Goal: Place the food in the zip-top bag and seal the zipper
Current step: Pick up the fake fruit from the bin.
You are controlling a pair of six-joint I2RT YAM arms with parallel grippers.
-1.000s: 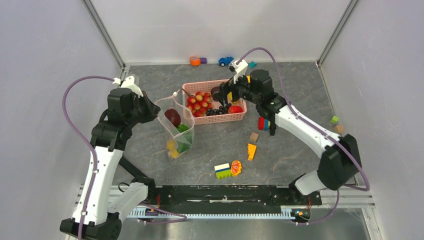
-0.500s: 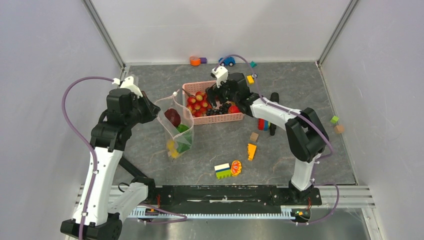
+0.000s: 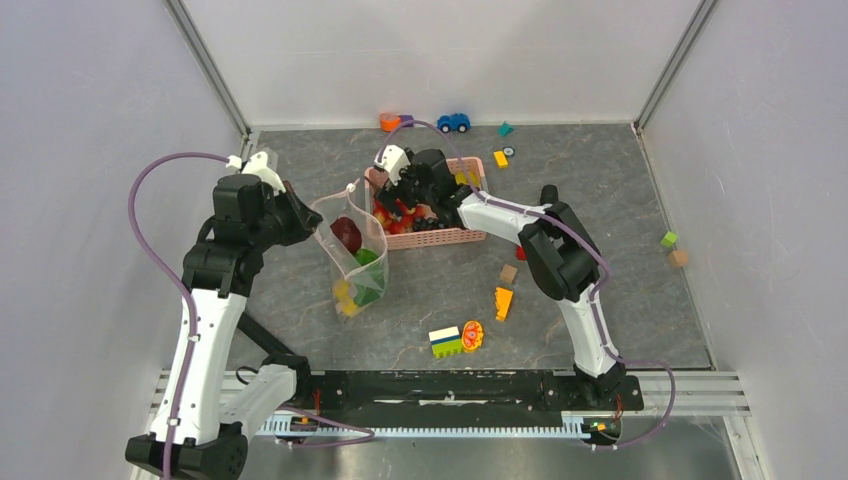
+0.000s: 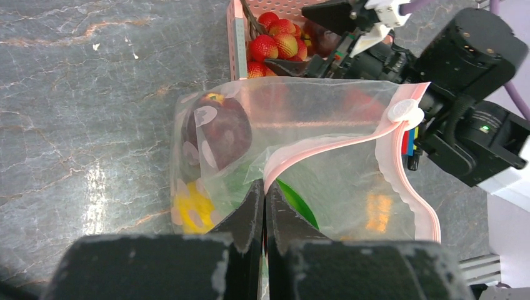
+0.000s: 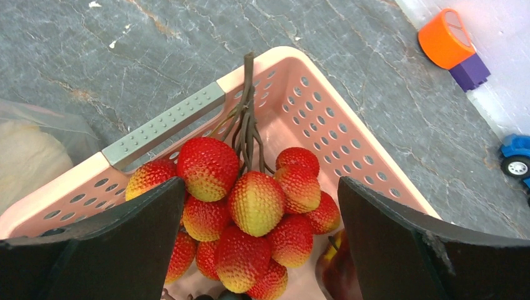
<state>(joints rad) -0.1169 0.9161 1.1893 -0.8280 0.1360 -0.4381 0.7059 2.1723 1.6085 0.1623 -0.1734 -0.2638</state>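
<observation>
Just left of the pink basket (image 3: 470, 238), the left hand (image 4: 263, 194) stays pinched shut on the zipper (image 4: 325, 147), holding the zip-top bag (image 3: 355, 255) upright and agape on the bench (image 3: 600, 200), apple (image 4: 219, 128) and greens (image 4: 300, 209) already inside. Beyond, the right hand (image 5: 259, 181) has swung from the basket's right end to its left, spread wide astride the lychees (image 5: 250, 206), gripping nothing; the next fruit looks chosen.
</observation>
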